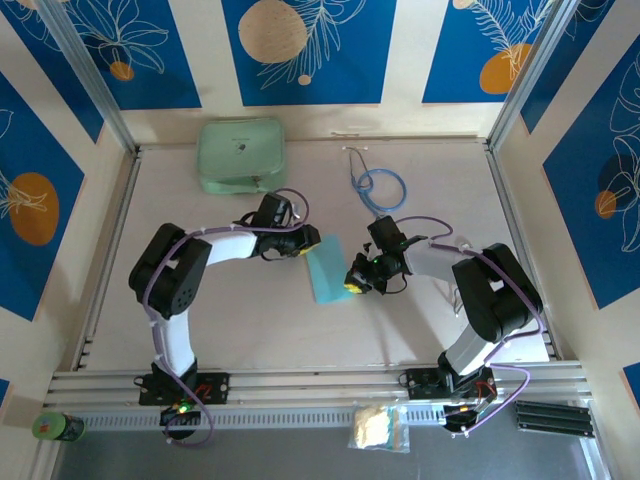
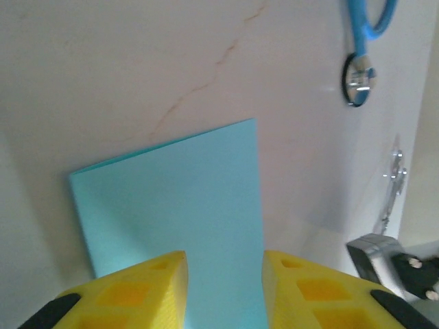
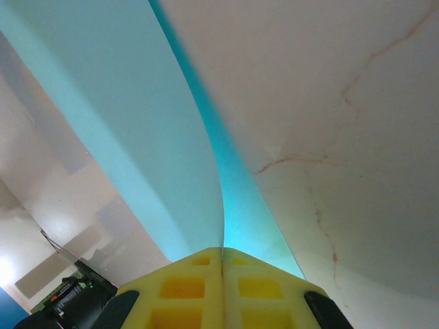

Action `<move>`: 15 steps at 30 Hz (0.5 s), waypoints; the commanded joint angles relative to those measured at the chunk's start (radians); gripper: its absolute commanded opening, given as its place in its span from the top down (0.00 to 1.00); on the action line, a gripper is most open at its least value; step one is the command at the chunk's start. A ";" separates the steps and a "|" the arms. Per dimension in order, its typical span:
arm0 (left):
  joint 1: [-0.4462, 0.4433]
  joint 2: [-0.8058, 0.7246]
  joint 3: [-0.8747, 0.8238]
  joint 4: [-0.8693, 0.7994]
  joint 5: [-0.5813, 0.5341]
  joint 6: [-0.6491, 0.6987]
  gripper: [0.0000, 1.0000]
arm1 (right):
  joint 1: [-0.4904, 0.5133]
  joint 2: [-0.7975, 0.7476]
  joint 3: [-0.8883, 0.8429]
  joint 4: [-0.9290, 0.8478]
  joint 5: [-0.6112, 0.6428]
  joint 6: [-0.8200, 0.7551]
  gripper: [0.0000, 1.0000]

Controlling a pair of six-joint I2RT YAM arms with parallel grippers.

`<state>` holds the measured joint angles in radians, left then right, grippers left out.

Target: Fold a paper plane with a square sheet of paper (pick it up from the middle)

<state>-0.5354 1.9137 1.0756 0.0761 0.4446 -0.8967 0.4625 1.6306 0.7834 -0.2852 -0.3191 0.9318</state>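
1. Two arms meet at the paper in the top view. It is a light-blue rectangle lying askew in the middle of the tabletop, with the left arm at its far-left edge and the right arm at its near-right edge.
2. The top view alone takes in the mint-green case at the back left and the whole stethoscope at the back, both well apart from the paper. A green can and a small clear bag sit off the tabletop's near edge.
3. The left wrist view adds what the top view cannot show. The left jaws are spread, and their yellow fingers hang over the near part of the paper, which lies flat with a doubled edge at its far side. The stethoscope's metal chest piece lies beyond it.
4. The right wrist view shows the right jaws pressed together, their yellow fingers pinching the paper. The paper bows away from the seam between them, above the veined tabletop.
5. The case lid carries a small dark mark, too small to read.
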 commanded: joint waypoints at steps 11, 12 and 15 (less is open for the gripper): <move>-0.010 0.059 0.025 -0.108 -0.025 0.057 0.69 | 0.010 0.011 0.107 -0.059 -0.041 -0.039 1.00; -0.010 0.060 0.026 -0.108 -0.026 0.057 0.69 | 0.013 0.021 0.116 -0.058 -0.041 -0.040 1.00; -0.010 0.065 0.026 -0.106 -0.025 0.056 0.69 | 0.025 0.058 0.146 -0.052 -0.033 -0.038 1.00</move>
<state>-0.5354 1.9480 1.0897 0.0071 0.4339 -0.8570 0.4744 1.6524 0.8978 -0.3180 -0.3264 0.9081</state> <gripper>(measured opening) 0.307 0.055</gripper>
